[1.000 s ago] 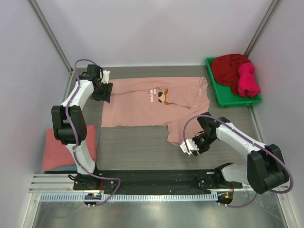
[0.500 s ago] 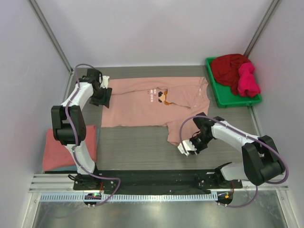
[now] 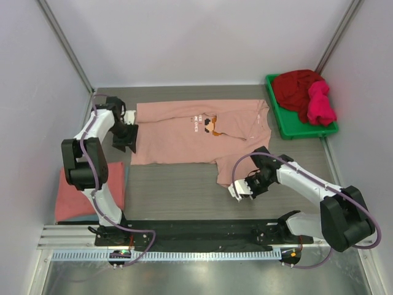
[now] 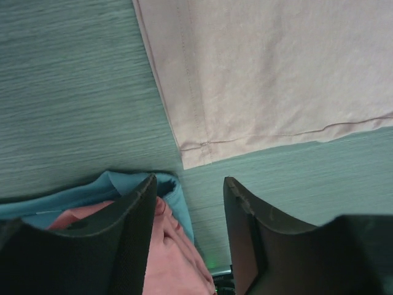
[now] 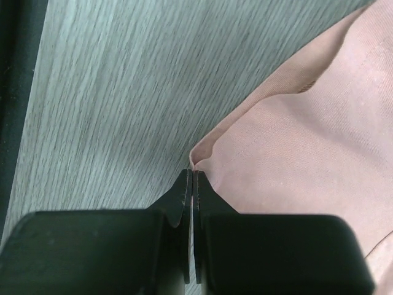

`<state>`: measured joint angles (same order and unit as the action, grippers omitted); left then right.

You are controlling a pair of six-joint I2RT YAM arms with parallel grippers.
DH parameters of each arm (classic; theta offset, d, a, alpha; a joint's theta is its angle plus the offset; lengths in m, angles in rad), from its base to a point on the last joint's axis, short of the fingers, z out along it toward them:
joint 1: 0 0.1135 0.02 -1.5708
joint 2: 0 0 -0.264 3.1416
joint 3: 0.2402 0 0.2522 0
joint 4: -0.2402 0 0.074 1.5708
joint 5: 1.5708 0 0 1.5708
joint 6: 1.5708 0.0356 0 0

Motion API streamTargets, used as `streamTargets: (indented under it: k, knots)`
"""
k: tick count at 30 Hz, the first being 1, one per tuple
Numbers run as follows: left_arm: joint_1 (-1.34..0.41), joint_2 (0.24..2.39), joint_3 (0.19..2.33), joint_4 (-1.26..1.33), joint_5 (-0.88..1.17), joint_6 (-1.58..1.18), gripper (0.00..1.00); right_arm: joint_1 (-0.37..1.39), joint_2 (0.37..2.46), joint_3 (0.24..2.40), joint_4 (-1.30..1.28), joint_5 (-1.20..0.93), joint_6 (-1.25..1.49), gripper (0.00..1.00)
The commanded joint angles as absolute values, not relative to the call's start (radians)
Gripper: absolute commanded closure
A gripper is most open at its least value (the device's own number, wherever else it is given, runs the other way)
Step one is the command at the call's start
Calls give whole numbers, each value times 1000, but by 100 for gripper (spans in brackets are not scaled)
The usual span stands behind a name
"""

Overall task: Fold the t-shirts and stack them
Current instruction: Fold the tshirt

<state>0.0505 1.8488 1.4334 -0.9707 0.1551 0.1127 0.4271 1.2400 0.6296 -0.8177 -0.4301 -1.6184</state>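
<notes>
Right hand [image 5: 193, 174] now clenched on pink t-shirt [image 3: 184, 132] edge, left hand [image 4: 189, 184] released, empty, shirt print unreadable

Grey wood-grain table [image 3: 178, 184] with a spread pale-pink t-shirt [image 3: 178, 138], a folded coral-red t-shirt [image 3: 69, 196] and a green bin [image 3: 295, 130].

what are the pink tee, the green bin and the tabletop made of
The pale pink t-shirt: soft matte knit cloth, likely cotton; it wrinkles and shows stitched hems. The green bin: looks like rigid moulded plastic, smooth, with an even colour and a straight rim. The table: grey wood-grain surface, probably laminate; fine streaks, matte.
</notes>
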Motion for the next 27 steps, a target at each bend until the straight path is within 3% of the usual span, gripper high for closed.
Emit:
streamTargets:
  k: [1, 22, 27]
  knots:
    - [57, 1900, 1482, -1049, 178, 132, 52, 440, 1215, 643, -796, -416, -1556, 98]
    - [60, 1996, 1373, -1005, 163, 158, 57, 460, 1233, 647, -759, -396, -1490, 98]
    - [60, 2014, 1373, -996, 167, 161, 63, 463, 1235, 647, -758, -391, -1483, 99]
